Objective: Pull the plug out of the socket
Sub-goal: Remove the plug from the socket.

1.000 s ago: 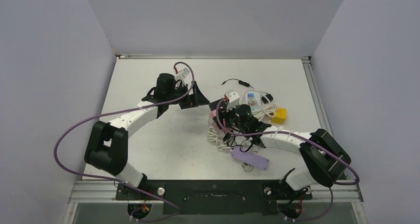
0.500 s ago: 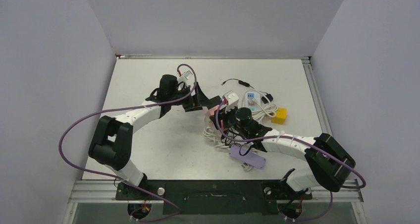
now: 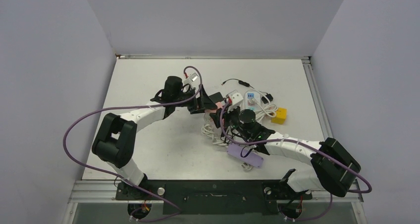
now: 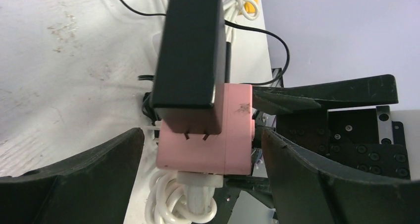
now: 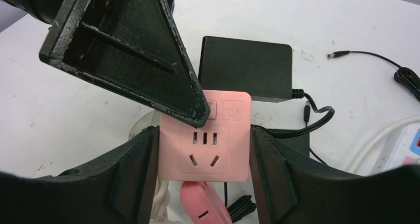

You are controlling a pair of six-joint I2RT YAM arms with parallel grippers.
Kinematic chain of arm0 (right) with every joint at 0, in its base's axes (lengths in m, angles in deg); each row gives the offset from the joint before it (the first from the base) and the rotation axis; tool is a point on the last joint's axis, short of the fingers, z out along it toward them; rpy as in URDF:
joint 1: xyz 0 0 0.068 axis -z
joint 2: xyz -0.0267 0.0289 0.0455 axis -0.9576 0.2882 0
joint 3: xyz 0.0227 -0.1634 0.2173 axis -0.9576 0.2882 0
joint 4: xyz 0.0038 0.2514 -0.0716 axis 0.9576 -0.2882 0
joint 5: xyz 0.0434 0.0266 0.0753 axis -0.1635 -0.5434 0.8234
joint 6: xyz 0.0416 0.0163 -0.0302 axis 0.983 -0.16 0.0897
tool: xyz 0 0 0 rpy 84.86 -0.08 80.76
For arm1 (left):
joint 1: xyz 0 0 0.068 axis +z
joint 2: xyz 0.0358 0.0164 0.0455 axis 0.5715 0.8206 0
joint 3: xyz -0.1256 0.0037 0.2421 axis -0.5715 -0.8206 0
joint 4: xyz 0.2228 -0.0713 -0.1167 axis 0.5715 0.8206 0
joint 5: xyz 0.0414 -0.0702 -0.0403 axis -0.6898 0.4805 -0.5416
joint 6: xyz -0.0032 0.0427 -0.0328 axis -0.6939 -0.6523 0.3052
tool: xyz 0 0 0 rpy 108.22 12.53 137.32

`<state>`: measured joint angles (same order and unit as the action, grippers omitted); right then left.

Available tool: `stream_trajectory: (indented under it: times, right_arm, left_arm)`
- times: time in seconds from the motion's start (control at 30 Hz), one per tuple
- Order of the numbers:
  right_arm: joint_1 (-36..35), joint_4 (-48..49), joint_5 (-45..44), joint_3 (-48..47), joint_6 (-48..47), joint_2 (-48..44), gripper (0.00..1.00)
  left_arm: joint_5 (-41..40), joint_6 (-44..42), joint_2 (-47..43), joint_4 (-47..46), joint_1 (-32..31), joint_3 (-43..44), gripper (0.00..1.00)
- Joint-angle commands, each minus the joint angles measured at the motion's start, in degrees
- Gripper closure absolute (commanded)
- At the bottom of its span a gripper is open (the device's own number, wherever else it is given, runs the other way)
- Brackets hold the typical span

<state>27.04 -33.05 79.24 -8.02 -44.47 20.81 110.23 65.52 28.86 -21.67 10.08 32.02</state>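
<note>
A pink socket cube is clamped between my right gripper's fingers. A black adapter plug sits in one face of the socket, with two of the socket's slots showing below it. My left gripper is open, its fingers standing apart on either side of socket and plug without touching them. One left finger crosses the right wrist view above the socket. From the top view, the left gripper meets the right gripper at the plug.
A coiled white cord hangs from the socket. A white power strip, a thin black cable and a yellow block lie behind. A purple power strip lies near the right arm.
My left gripper has moved a little to the right, until its open fingers flank the plug and socket. The right gripper has shifted slightly with the socket still in it.
</note>
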Motion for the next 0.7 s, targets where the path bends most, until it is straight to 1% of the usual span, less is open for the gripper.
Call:
stream_trajectory:
  times: [0.0, 0.1, 0.3, 0.33, 0.4, 0.47, 0.5, 0.53, 0.57, 0.6, 0.63, 0.67]
  right_arm:
    - [-0.7, 13.6, -1.1, -1.1, 1.9, -4.2, 0.95]
    - [-0.7, 13.9, -1.6, -1.1, 2.0, -4.2, 0.95]
    - [-0.6, 12.8, -3.3, -2.0, 1.7, -3.2, 0.95]
    - [-0.6, 12.2, -3.3, -2.2, 1.7, -3.0, 0.92]
    - [-0.6, 10.7, -2.8, -2.8, 1.2, -2.8, 0.77]
    - [-0.6, 9.5, -2.4, -3.1, 0.6, -2.9, 0.49]
    - [-0.6, 9.0, -2.6, -3.0, 0.0, -3.2, 0.38]
    - [-0.7, 8.4, -2.8, -3.0, -0.7, -3.3, 0.29]
    - [-0.6, 7.7, -3.2, -2.8, -1.3, -3.4, 0.18]
    - [-0.6, 7.3, -3.7, -2.6, -1.6, -3.4, 0.13]
    - [-0.6, 7.1, -3.8, -2.0, -2.1, -3.4, 0.05]
    - [-0.6, 7.2, -3.6, -1.5, -2.5, -3.4, 0.01]
  left_arm:
    - [3.8, 2.1, 0.1, -6.9, -0.6, -0.5, 0.17]
    - [5.2, 3.5, 0.6, -9.1, -0.7, -1.0, 0.23]
    - [7.5, 6.8, 1.2, -14.0, -0.6, -1.8, 0.54]
    - [7.4, 6.8, 1.1, -14.0, -0.5, -1.8, 0.59]
    - [7.0, 6.6, 0.8, -13.6, 0.1, -1.9, 0.71]
    - [6.7, 6.8, 0.5, -13.6, 1.2, -2.2, 0.81]
    - [6.5, 7.0, 0.2, -13.9, 1.9, -2.4, 0.85]
    - [6.3, 7.1, -0.1, -14.0, 2.7, -2.4, 0.88]
    - [5.8, 6.9, -0.5, -13.7, 3.4, -2.4, 0.9]
    - [5.4, 6.1, -1.0, -12.5, 4.1, -2.2, 0.92]
    - [4.8, 4.7, -1.5, -10.2, 4.6, -1.6, 0.93]
    - [4.0, 2.8, -2.1, -7.7, 5.1, -0.9, 0.94]
